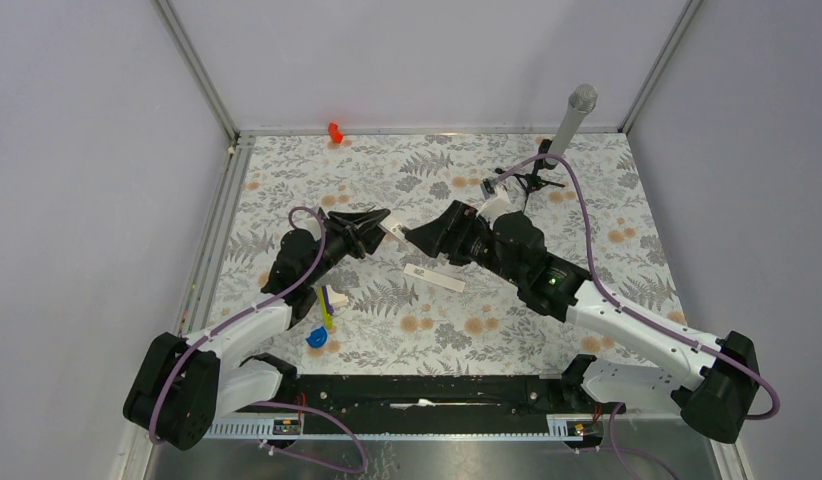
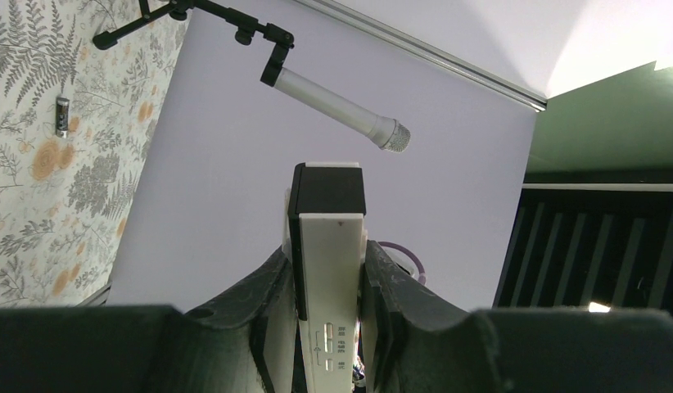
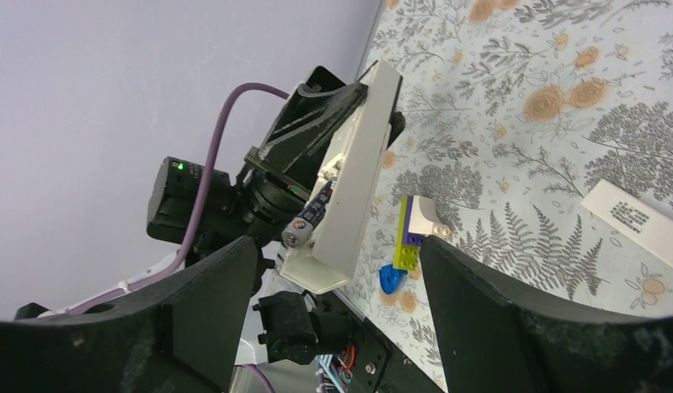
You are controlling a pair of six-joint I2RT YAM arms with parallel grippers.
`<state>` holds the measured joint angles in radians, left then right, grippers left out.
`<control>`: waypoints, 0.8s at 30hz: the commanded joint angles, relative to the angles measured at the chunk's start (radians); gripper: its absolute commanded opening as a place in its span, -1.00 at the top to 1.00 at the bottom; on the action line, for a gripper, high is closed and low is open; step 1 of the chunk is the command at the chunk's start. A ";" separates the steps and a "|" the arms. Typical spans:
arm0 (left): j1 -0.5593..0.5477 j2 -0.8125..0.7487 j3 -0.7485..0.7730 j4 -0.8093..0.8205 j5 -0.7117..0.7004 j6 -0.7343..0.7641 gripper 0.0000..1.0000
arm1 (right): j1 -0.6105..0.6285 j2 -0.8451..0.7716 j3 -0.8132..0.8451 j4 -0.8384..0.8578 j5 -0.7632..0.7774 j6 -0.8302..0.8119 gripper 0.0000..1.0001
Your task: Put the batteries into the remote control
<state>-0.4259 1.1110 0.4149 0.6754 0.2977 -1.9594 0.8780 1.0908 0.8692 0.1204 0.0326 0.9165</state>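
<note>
Now | left gripper pinches white, black-tipped remote control | battery lodged in it | right gripper spread

Microphone far right; toy cluster left; red block.

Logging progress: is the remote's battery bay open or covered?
Open: the remote control, held in the left fingers, shows an exposed battery in its bay.

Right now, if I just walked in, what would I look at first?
Over the flowery table, the left tool grips the white remote control in the air, with the open right tool facing it. One battery shows in its open back, and a grey microphone leans in at the far right corner.
</note>
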 commanded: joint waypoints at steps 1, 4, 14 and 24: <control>0.000 -0.013 -0.001 0.099 -0.030 -0.039 1.00 | -0.004 -0.036 -0.018 0.112 -0.006 0.030 -0.61; -0.001 -0.011 -0.006 0.109 -0.031 -0.042 1.00 | -0.005 -0.046 -0.040 0.140 -0.005 0.044 -0.57; -0.001 -0.013 -0.005 0.124 -0.033 -0.035 1.00 | -0.013 -0.044 -0.060 0.163 0.002 0.070 -0.31; -0.002 -0.015 0.009 0.133 -0.019 -0.009 1.00 | -0.021 0.006 -0.036 0.138 -0.020 0.091 -0.21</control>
<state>-0.4259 1.1114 0.4088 0.7132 0.2897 -1.9785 0.8673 1.0786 0.8062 0.2314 0.0196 0.9916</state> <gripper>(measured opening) 0.294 0.620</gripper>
